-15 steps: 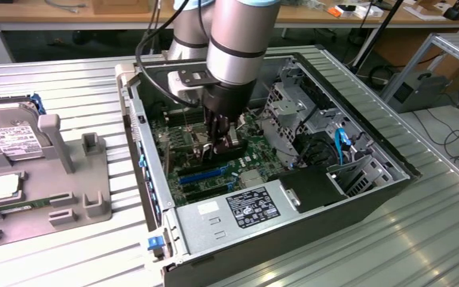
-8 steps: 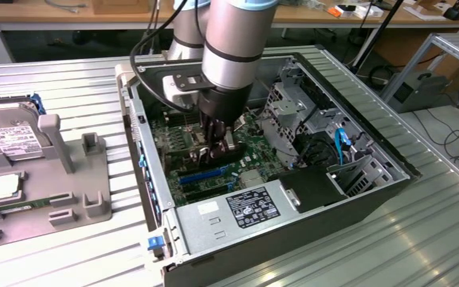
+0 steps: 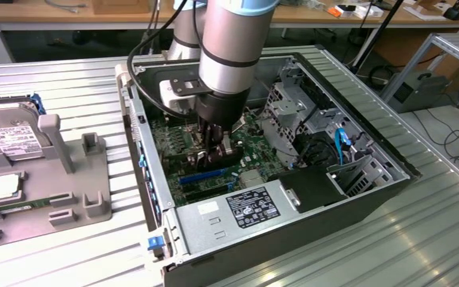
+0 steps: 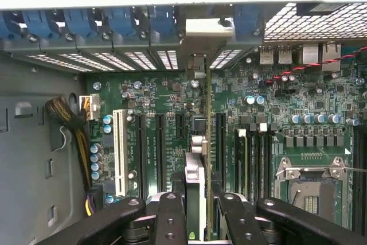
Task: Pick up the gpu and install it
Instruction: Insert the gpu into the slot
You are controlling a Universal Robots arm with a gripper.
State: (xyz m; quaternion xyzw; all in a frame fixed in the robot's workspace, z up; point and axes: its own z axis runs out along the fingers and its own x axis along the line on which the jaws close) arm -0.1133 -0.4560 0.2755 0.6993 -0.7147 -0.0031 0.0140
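While the arm reaches down into the open computer case, we see the gripper low over the motherboard, its fingers clamped on the gpu. The card stands on edge between the fingers, running away from the wrist toward the case's rear wall.

Wrist view: the gpu shows as a thin edge among the long expansion slots, with its silver bracket up at the row of blue slot latches on the rear wall. We cannot tell whether the card's lower edge is seated in a slot or just above one. A white slot lies near the card on one side; the bare processor socket sits well apart on the other. A bundle of yellow and black wires lies beyond the white slot.

Exterior view: the card is mostly hidden behind the gripper. This view gives the surroundings: the power supply at the near end of the case, drive cage to the exterior view's right. On the exterior view's left, well apart on the ribbed table, a grey fixture tray holds a hard drive and a processor chip.

Room: case walls enclose the board on all sides; the arm enters from the open top. The slots beside the card are unoccupied.
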